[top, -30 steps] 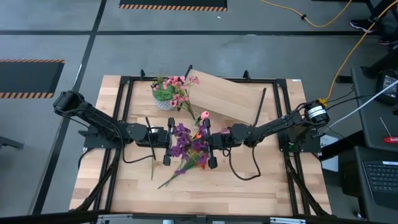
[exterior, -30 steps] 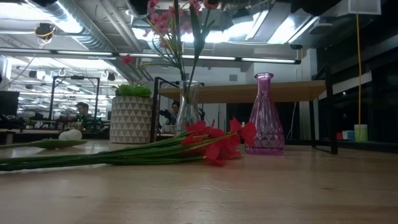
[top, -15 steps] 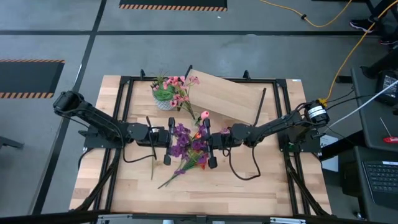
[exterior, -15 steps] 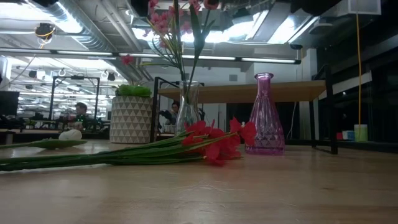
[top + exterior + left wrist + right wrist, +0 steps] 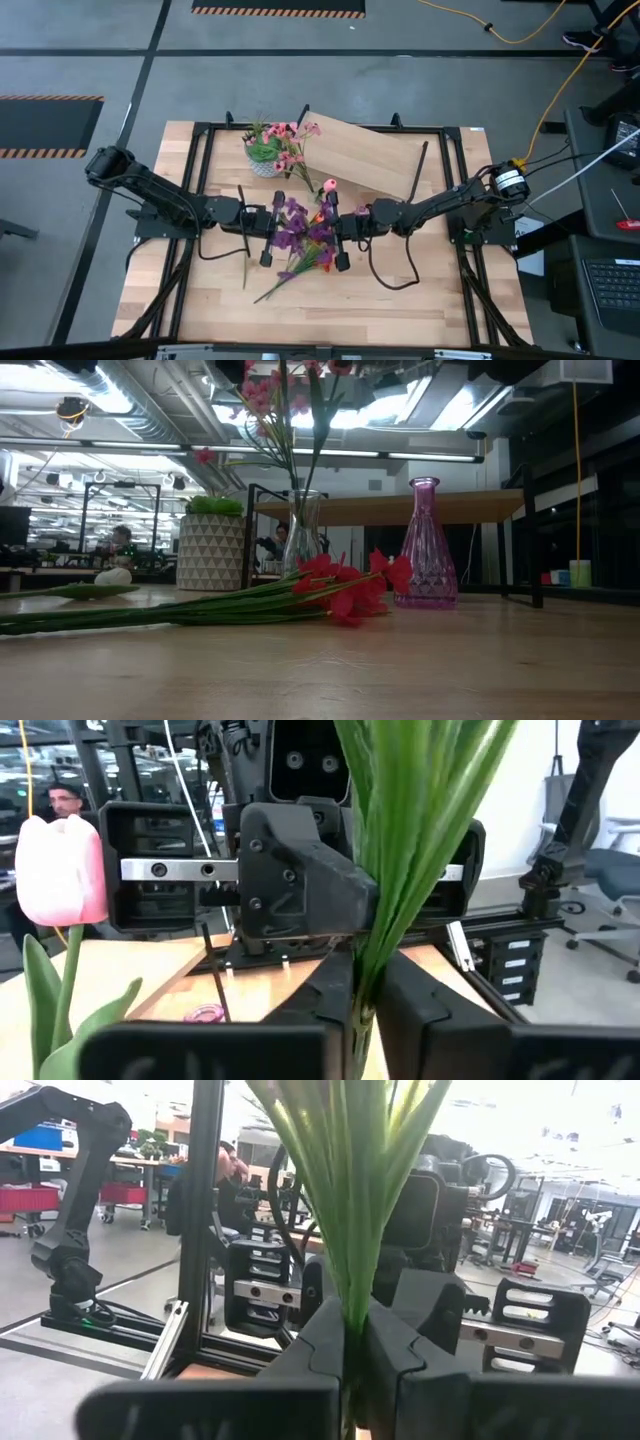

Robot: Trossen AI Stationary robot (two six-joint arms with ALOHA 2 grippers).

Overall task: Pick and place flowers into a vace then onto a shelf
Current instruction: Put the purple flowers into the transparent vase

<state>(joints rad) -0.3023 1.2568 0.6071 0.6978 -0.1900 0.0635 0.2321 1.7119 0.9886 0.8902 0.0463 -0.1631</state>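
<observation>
Both grippers meet mid-table: the right gripper (image 5: 338, 228) is clamped on a bunch of green stems (image 5: 355, 1200), its fingers (image 5: 325, 1355) pressed tight against them, and the left gripper (image 5: 270, 226) pinches the same purple flowers (image 5: 296, 226) from the opposite side. Red flowers (image 5: 345, 588) lie flat on the tabletop (image 5: 390, 310) below. Farther back stand a pink glass vase (image 5: 425, 545) and a clear vase (image 5: 303, 532) of pink blooms, with the shelf (image 5: 365, 155) behind them.
</observation>
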